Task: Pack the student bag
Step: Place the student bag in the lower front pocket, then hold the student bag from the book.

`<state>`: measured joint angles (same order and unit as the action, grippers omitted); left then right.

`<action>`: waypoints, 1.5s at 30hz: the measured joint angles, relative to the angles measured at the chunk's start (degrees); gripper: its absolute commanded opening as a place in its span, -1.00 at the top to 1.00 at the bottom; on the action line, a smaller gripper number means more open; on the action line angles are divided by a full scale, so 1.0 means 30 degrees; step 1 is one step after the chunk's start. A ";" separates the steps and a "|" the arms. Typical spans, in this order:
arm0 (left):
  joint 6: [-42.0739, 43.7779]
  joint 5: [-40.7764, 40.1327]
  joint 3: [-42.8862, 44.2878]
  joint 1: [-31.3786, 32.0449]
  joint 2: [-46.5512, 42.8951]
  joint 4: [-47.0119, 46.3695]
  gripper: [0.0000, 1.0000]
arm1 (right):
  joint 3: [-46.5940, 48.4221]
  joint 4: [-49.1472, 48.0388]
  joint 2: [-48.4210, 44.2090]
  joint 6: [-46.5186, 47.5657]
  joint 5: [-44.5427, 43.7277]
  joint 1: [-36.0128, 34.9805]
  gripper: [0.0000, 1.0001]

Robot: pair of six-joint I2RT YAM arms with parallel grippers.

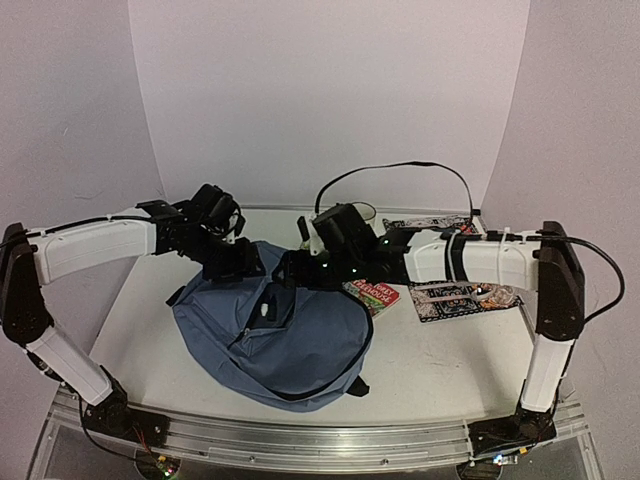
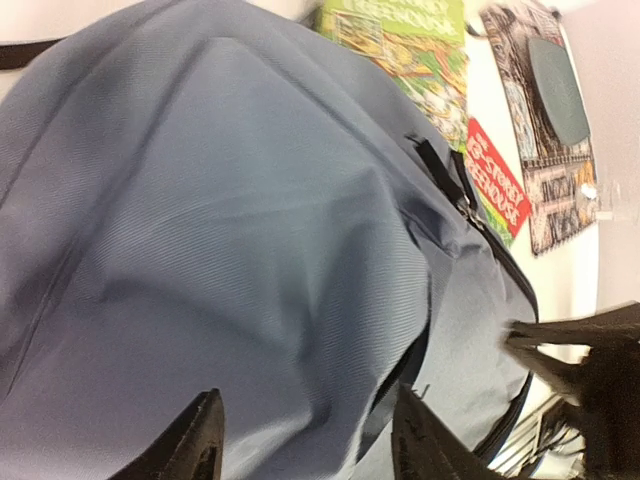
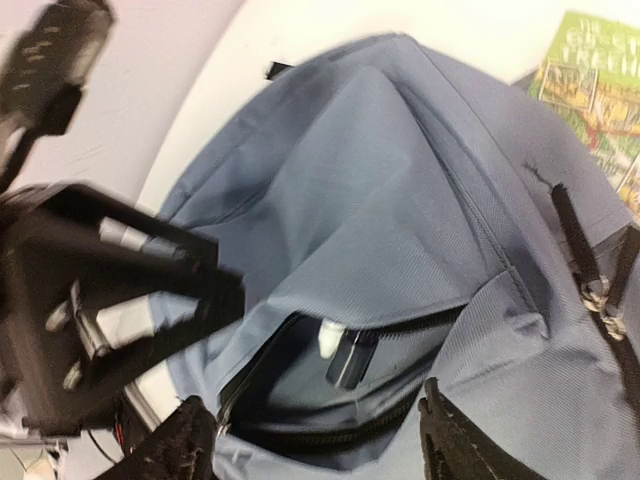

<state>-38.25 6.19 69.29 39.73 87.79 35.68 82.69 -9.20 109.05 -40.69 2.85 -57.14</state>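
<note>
Surface [image 1: 440,365], near edge: only the two arm bases.

Student bag [image 1: 275,350]: lies flat, centre-left on the surface, just past the bases. Black strap ends poke out at its left and near-right edges. The zip on its upper face gapes, showing a dark opening [image 3: 300,405]. Inside is a small white-and-dark object [image 3: 340,355]; cannot identify it.

Left tool [image 2: 308,410]: fingers spread wide, empty, poised over the blue fabric at the bag's far-left part. Cannot tell whether the tips touch the cloth. Judgement: stationed there to pin or lift the fabric so the mouth stays open.

Right tool [image 3: 315,400]: also spread wide and empty, aimed straight at the opening, close beside the left tool. Judgement: it carries nothing to load, so it is probably placed to take the zip edge and widen the mouth.

Farther, right of the bag: red-and-green book [image 1: 372,294] just beside the bag's far-right edge; contact not resolvable. Patterned book [image 1: 455,300] lies farther right, partly under the right forearm. Judgement: both are likely cargo, laid within the right arm's reach. With them outside the bag, packing is not finished.
</note>
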 measured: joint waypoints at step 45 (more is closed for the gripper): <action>-1.0197 -0.1198 -1.1152 -0.0380 -0.4301 -0.4674 0.91 | 0.1794 0.2156 0.1163 1.3674 0.2965 -0.2648 -0.77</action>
<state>-68.84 2.60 35.83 38.59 74.88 21.66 88.07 -2.73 112.54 0.34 11.74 -65.09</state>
